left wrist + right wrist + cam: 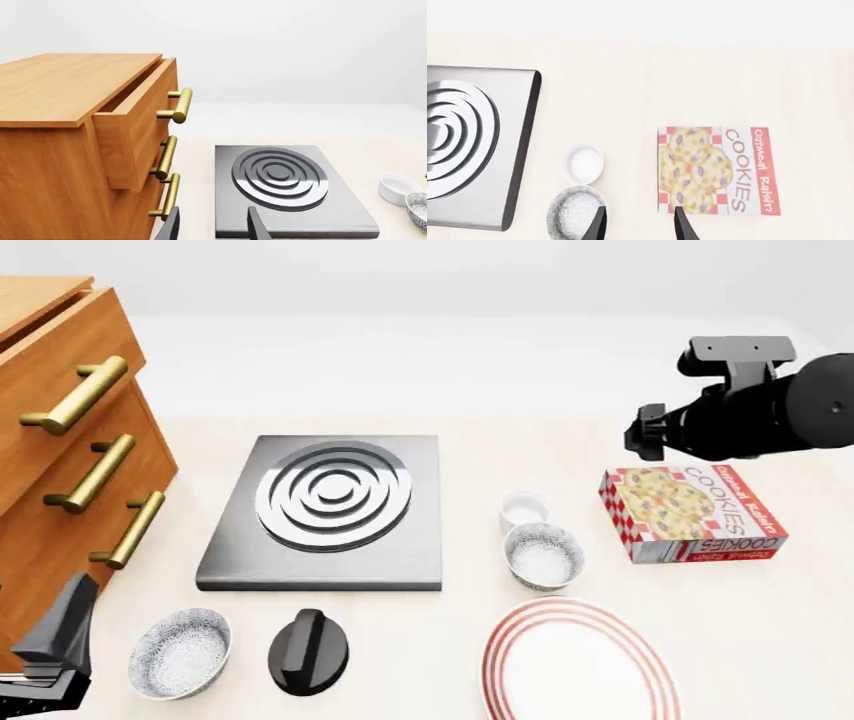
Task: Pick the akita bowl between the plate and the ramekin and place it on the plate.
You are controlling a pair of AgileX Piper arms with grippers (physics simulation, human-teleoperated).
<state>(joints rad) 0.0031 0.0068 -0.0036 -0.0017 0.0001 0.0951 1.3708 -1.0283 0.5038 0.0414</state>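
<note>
The akita bowl [543, 555], grey-and-white speckled, stands on the table between the small white ramekin [525, 508] behind it and the red-ringed plate [577, 662] in front of it. In the right wrist view the bowl [574, 214] and ramekin [584, 162] lie just to one side of my open, empty right gripper [640, 225]. The right arm [747, 410] hovers high above the cookie box. My left gripper [213, 227] is open and empty, low at the table's front left [56, 645], beside the cabinet. The bowl's edge [418, 207] and the ramekin [397, 188] show in the left wrist view.
A twin speckled bowl [180, 652] and a black knob [308, 650] sit front left. A grey burner slab [327, 505] lies mid-table. A wooden drawer cabinet [67, 440] with brass handles stands at the left, its top drawer slightly open. A cookie box [690, 512] lies right of the ramekin.
</note>
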